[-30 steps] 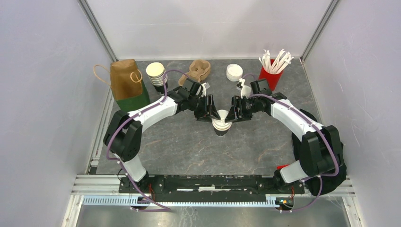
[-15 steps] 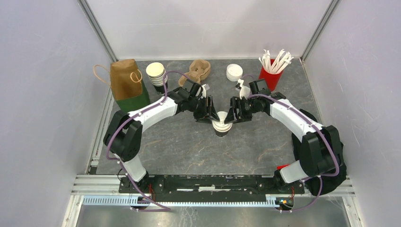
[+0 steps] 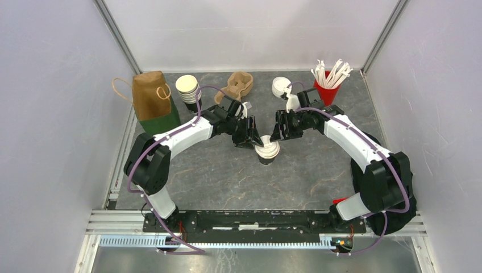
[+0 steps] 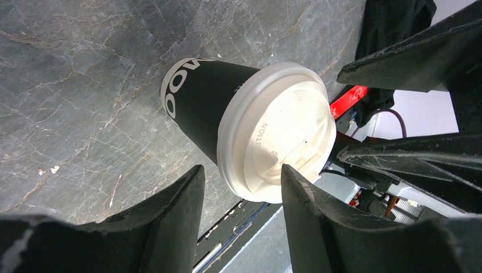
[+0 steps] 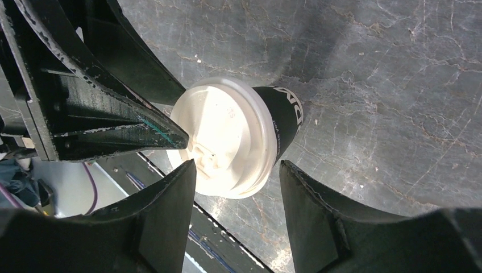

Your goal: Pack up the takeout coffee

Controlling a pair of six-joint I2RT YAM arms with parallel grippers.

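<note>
One takeout coffee (image 3: 267,151) — between left gripper (image 3: 253,139), right gripper (image 3: 277,132).

Lit brightly and evenly from overhead, with only soft, faint shadows on the grey marbled tabletop (image 3: 227,170) beneath the arms. Sharp throughout in the top view. Blown out to a warm glare on the white round plastic lid (image 4: 278,136) in both wrist views; underexposed on the near black gripper fingers (image 5: 153,227); bent by wide-angle distortion toward the edges.
</note>
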